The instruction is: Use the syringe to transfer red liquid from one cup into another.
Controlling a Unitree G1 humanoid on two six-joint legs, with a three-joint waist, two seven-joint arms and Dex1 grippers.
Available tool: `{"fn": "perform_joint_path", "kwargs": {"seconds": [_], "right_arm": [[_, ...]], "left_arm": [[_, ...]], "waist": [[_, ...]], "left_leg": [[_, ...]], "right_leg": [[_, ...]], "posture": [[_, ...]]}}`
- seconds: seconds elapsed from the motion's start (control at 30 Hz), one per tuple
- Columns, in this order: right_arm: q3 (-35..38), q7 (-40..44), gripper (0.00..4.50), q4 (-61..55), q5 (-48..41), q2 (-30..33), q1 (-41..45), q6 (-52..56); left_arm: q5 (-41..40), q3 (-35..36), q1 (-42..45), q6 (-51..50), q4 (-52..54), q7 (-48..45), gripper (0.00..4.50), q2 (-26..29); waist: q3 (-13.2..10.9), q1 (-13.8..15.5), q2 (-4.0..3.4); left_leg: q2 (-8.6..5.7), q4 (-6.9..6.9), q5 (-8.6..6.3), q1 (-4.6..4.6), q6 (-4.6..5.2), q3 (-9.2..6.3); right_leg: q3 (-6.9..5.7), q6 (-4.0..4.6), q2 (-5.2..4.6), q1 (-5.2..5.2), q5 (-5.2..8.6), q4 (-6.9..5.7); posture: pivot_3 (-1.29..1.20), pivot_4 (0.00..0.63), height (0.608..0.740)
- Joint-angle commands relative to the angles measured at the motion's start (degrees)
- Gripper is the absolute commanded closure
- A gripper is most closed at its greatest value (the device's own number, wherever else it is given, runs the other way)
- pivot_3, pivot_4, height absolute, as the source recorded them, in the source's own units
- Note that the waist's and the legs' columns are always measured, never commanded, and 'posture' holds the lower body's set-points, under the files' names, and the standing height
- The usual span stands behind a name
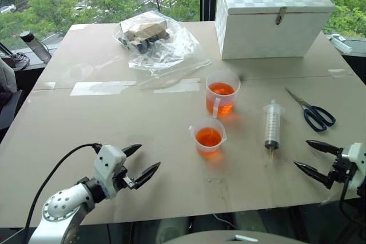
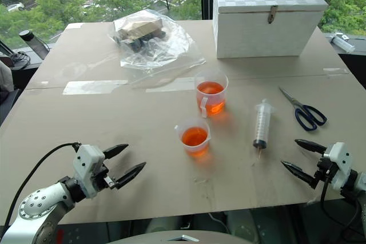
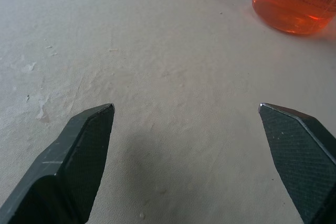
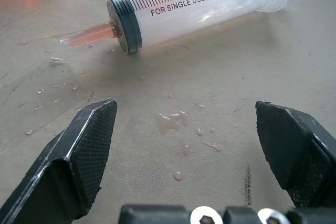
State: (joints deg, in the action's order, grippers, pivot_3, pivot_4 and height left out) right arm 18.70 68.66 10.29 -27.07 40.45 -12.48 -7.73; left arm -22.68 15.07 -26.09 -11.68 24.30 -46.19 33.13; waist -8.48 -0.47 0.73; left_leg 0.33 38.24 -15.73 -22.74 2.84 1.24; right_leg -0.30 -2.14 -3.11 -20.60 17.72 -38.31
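Note:
The clear syringe (image 1: pixel 273 124) lies flat on the table, tip toward the front edge, to the right of both cups; the right wrist view shows it (image 4: pixel 199 9) just beyond my open fingers, plunger pushed in. The taller cup with the white handle (image 1: pixel 222 92) holds red liquid (image 1: pixel 221 89) at the table's middle. In front of it and slightly left stands the shorter cup (image 1: pixel 208 135), also holding red liquid. My right gripper (image 1: pixel 312 156) hovers open near the front right edge, just right of the syringe tip. My left gripper (image 1: pixel 142 161) is open at the front left, empty.
Blue-handled scissors (image 1: pixel 311 111) lie right of the syringe. A white latched box (image 1: pixel 271 15) stands at the back right, and a crumpled clear bag with dark items (image 1: pixel 157 41) at the back centre. Small droplets (image 4: pixel 178 121) wet the table before my right gripper.

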Motion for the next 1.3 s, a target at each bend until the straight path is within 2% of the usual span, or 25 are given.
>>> {"fn": "perform_joint_path", "kwargs": {"seconds": [0.03, 0.53, 0.73, 0.8, 0.87, 1.03, 1.1, 1.2, 1.3], "right_arm": [[1.2, 0.3, 0.02, -0.2, -0.3, 0.2, 0.4, -0.9], [0.5, 0.1, 0.02, -2.0, -0.6, 0.3, 0.3, 0.4], [1.2, -2.7, 0.02, -10.0, -2.4, 3.2, 1.4, 9.1], [1.4, -5.8, 0.02, -15.2, -3.6, 5.0, 2.7, 15.5], [1.5, -12.7, 0.02, -20.7, -5.6, 5.8, 6.0, 23.9], [2.0, -29.2, 0.02, -28.7, -18.8, 9.5, 19.3, 55.3], [-0.9, -36.1, 0.02, -28.1, -20.1, 12.5, 27.5, 71.4], [-3.6, -41.9, 0.02, -25.5, -20.9, 12.9, 38.7, 91.0], [-8.3, -51.7, 0.02, -18.0, -24.8, 12.4, 48.2, 100.2]], "left_arm": [[-0.8, 0.6, 0.5, 0.8, 1.1, -0.7, 0.0, 0.8], [-1.2, 1.0, 0.6, -1.0, 2.5, -0.5, 0.0, 1.8], [-1.5, 1.8, 1.8, -1.8, 3.4, -1.3, 0.0, 3.3], [-3.4, 3.2, 3.1, -3.2, 4.9, -2.9, 0.0, 5.7], [-6.9, 5.0, 6.1, -5.2, 6.3, -5.0, 0.0, 8.9], [-19.0, 8.8, 16.8, -13.3, 8.6, -11.4, 0.0, 19.3], [-22.3, 8.5, 22.5, -15.9, 8.4, -12.8, 0.0, 22.9], [-24.4, 6.8, 29.3, -18.4, 7.3, -13.9, 0.0, 26.0], [-25.7, 3.8, 37.7, -20.1, 6.1, -15.4, 0.0, 28.2]], "waist": [[0.0, 0.0, 0.0], [0.0, 0.0, -0.03], [0.0, 0.0, -0.1], [0.0, 0.0, -0.11], [0.0, -0.1, -0.1], [0.0, 0.0, -0.14], [-0.1, 0.0, -0.19], [-0.1, -0.1, -0.19], [-0.1, -0.2, -0.18]], "left_leg": [[0.0, 0.0, 0.0, 0.0, 0.0, 0.0], [0.0, 0.0, 0.0, -0.01, 0.01, 0.0], [0.0, 0.0, -0.01, -0.01, 0.01, 0.0], [0.0, 0.0, -0.01, -0.01, 0.01, 0.0], [0.0, 0.0, 0.0, -0.01, 0.01, -0.02], [0.0, 0.01, 0.01, -0.09, -0.02, -0.06], [-0.01, 0.01, 0.09, -0.15, -0.16, -0.06], [-0.02, -0.03, 0.12, -0.25, -0.22, -0.06], [-0.03, -0.14, 0.15, -0.38, -0.26, -0.04]], "right_leg": [[0.0, 0.0, 0.0, 0.0, 0.0, 0.0], [0.0, 0.0, 0.0, 0.0, 0.0, 0.03], [0.0, 0.0, 0.0, 0.0, 0.0, 0.03], [0.0, 0.0, 0.0, 0.0, 0.0, 0.03], [0.0, 0.0, 0.0, -0.01, 0.0, 0.01], [-0.03, 0.0, 0.0, -0.07, -0.01, 0.02], [-0.06, 0.0, 0.0, -0.06, -0.01, 0.09], [-0.08, 0.0, 0.0, -0.15, -0.01, 0.19], [-0.08, -0.01, 0.05, -0.25, -0.01, 0.34]], "posture": [[0.0, 0.15, 0.74], [0.0, 0.15, 0.74], [0.0, 0.15, 0.74], [0.0, 0.15, 0.74], [0.0, 0.15, 0.74], [0.0, 0.15, 0.74], [0.0, 0.15, 0.74], [0.0, 0.15, 0.74], [0.0, 0.15, 0.74]]}}
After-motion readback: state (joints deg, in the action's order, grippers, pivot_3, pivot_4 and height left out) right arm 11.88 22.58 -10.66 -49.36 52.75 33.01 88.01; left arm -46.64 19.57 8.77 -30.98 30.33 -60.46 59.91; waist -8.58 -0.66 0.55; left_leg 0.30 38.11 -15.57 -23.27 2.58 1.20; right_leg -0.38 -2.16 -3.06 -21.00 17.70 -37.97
